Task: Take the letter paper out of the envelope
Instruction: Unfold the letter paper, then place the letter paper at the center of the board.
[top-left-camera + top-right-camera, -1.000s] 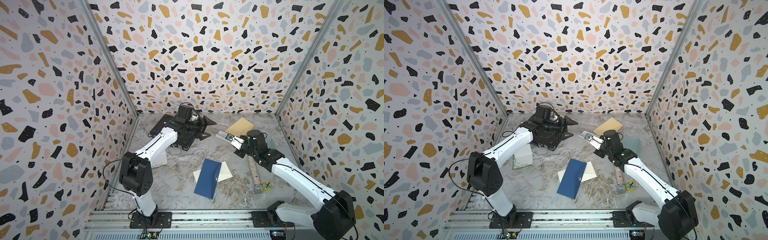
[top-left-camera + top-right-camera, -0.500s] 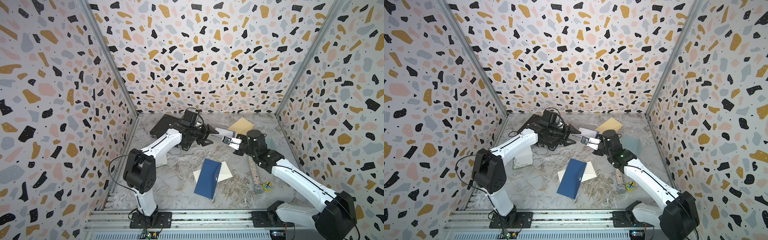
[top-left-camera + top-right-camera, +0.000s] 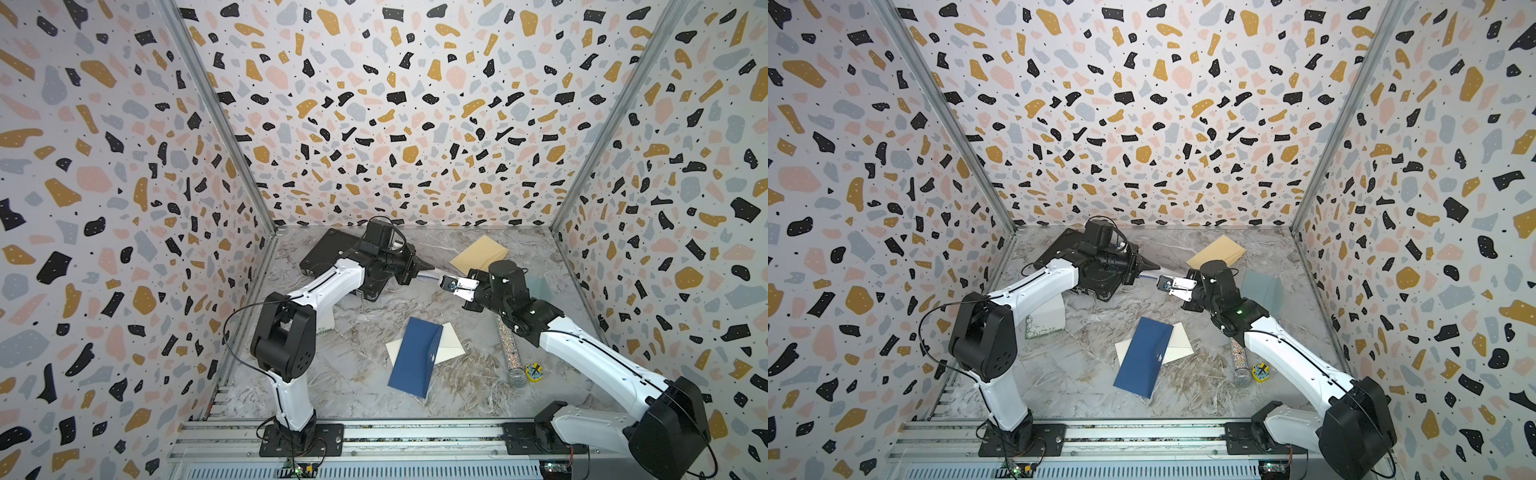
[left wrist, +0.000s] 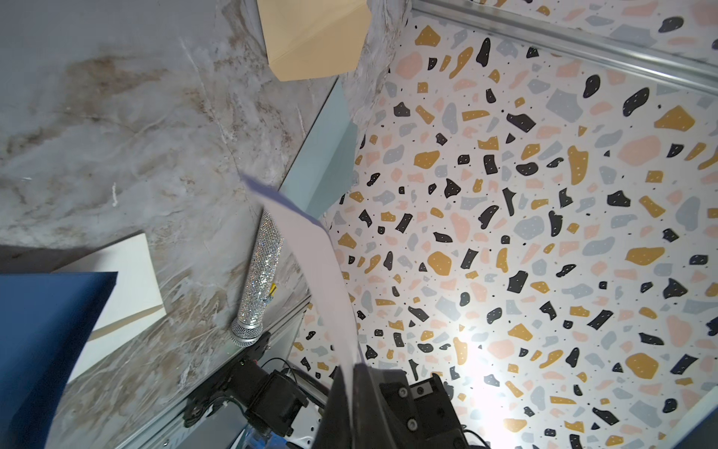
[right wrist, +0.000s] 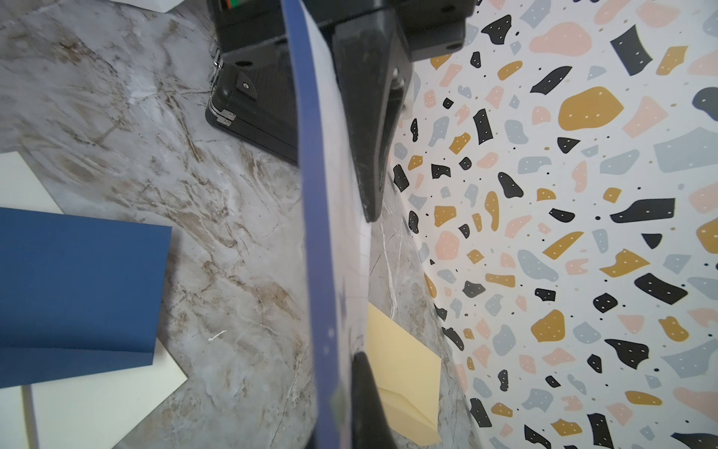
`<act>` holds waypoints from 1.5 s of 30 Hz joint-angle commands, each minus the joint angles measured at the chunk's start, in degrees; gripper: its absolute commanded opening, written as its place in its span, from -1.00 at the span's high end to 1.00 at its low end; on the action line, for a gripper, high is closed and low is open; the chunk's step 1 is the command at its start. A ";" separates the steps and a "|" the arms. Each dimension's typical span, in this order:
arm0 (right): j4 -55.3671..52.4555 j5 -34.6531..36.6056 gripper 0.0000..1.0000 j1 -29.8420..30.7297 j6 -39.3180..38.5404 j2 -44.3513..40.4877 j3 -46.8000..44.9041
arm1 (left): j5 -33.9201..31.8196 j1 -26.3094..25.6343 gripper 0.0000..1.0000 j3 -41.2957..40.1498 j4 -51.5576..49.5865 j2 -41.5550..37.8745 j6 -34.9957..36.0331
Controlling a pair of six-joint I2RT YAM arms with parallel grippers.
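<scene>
Above the rear middle of the marble-patterned tabletop (image 3: 365, 390), the two arms meet tip to tip in the air, and the reason seems plain: one steadies the container while the other is set to draw out what it holds. The right gripper (image 3: 448, 284) is clamped on the thin violet-blue paper envelope (image 5: 311, 186), holding it clear of the table and edge-on, its mouth towards the other arm. The left gripper (image 3: 428, 266) is pinched tight on the white letter paper (image 5: 344, 217), which pokes from that envelope and bows softly between them; how much of the sheet is inside I cannot tell. Down on the table a dark blue envelope (image 3: 415, 357) lies over cream sheets (image 3: 453, 347), and whether it holds anything is hidden. A tan envelope (image 3: 478, 253) and a shut black case (image 3: 328, 257) lie at the back.
</scene>
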 commanded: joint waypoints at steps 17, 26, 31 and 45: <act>-4.59 2.23 0.16 0.89 46.43 -7.70 -1.97 | 1.94 5.72 1.00 -6.25 20.65 -6.94 2.55; -8.72 -1.71 -0.15 0.72 60.38 -7.28 3.13 | 0.73 8.88 1.00 -5.75 8.90 -10.87 19.00; -11.14 -8.48 -0.25 0.13 69.83 -5.13 7.56 | -4.56 10.14 1.00 -6.71 -7.26 -15.05 33.35; -2.01 -29.26 -0.18 -0.86 90.49 1.75 9.46 | -28.16 10.43 1.00 -26.44 -31.57 -29.72 46.64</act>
